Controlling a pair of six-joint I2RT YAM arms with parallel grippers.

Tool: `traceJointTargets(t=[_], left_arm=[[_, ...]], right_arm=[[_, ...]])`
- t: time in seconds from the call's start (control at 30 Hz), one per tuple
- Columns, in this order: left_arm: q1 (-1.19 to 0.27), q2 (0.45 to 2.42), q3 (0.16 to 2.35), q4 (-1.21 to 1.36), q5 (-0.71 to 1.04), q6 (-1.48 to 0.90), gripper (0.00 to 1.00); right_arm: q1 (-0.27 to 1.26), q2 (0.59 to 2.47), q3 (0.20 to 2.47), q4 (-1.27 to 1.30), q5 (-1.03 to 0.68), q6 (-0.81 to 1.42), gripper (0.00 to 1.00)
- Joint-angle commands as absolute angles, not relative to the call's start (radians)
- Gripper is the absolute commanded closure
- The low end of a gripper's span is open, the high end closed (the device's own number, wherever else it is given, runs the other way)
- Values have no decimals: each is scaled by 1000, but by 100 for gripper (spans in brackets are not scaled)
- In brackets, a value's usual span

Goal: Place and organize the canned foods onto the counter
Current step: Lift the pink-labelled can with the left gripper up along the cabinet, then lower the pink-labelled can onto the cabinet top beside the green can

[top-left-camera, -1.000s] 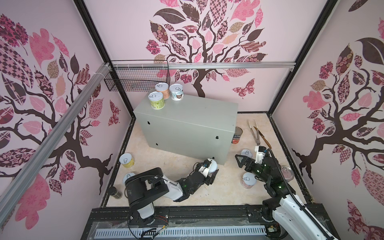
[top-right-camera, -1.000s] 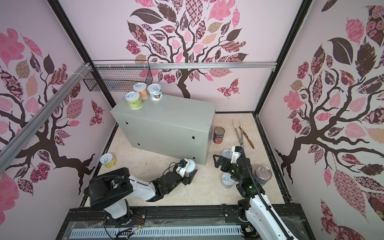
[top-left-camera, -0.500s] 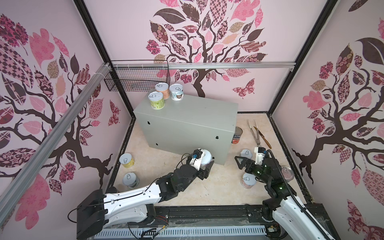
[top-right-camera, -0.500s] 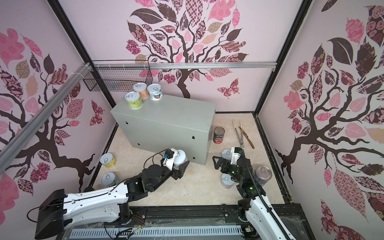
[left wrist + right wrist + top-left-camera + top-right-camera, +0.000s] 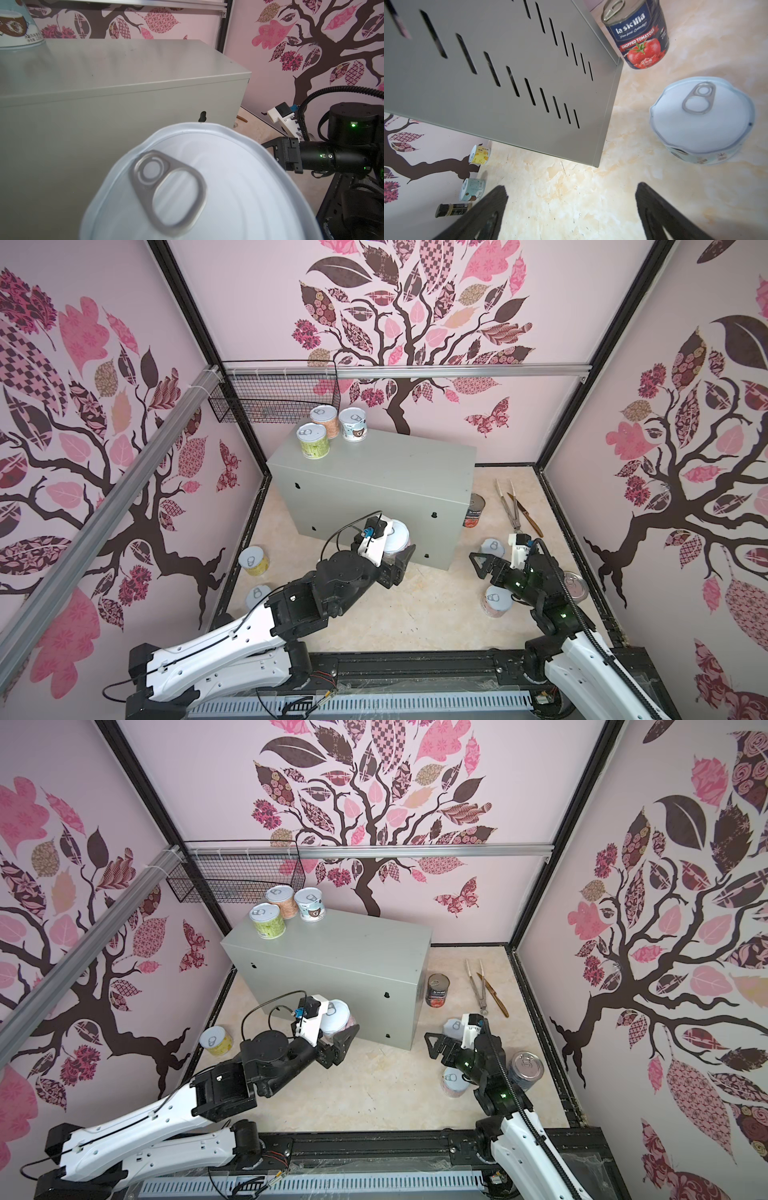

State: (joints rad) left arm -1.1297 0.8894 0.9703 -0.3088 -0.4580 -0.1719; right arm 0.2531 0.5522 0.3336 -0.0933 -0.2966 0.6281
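Observation:
My left gripper (image 5: pixel 395 551) is shut on a short pink-labelled can (image 5: pixel 397 533), held in the air before the front face of the grey counter (image 5: pixel 374 472). Its pull-tab lid (image 5: pixel 207 187) fills the left wrist view and hides the fingers. Three cans stand on the counter's far left corner: green (image 5: pixel 312 441), pink (image 5: pixel 325 421) and blue (image 5: pixel 353 425). My right gripper (image 5: pixel 490 562) hangs open and empty over the floor (image 5: pixel 571 189), beside a blue can (image 5: pixel 702 118). A dark tomato can (image 5: pixel 637 37) stands by the counter's right end.
On the floor stand a yellow can (image 5: pixel 254 561) and a blue can (image 5: pixel 258 596) at the left, a pink can (image 5: pixel 496 600) and a tall can (image 5: pixel 575 585) at the right. Tongs and a knife (image 5: pixel 513 506) lie at the back right. A wire basket (image 5: pixel 270 393) hangs behind the counter.
The left arm has lifted the pink can off the floor and carried it up and toward the counter's front. The right gripper has stayed open in place.

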Motion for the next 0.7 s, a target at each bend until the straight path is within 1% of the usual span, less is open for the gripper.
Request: traceJointTargets(t=[0.0, 0.17, 0.43, 0.67], left_arm=[[-1101, 929, 1133, -462, -457, -151, 24], [-997, 981, 1293, -616, -373, -162, 24], [-936, 1065, 1528, -749, -376, -81, 23], [-723, 1142, 1672, -778, -183, -100, 23]], right_arm=[[258, 568, 393, -104, -327, 625, 0], [258, 587, 415, -115, -344, 622, 0], [258, 587, 417, -120, -358, 615, 0], [258, 613, 434, -127, -354, 582, 0]])
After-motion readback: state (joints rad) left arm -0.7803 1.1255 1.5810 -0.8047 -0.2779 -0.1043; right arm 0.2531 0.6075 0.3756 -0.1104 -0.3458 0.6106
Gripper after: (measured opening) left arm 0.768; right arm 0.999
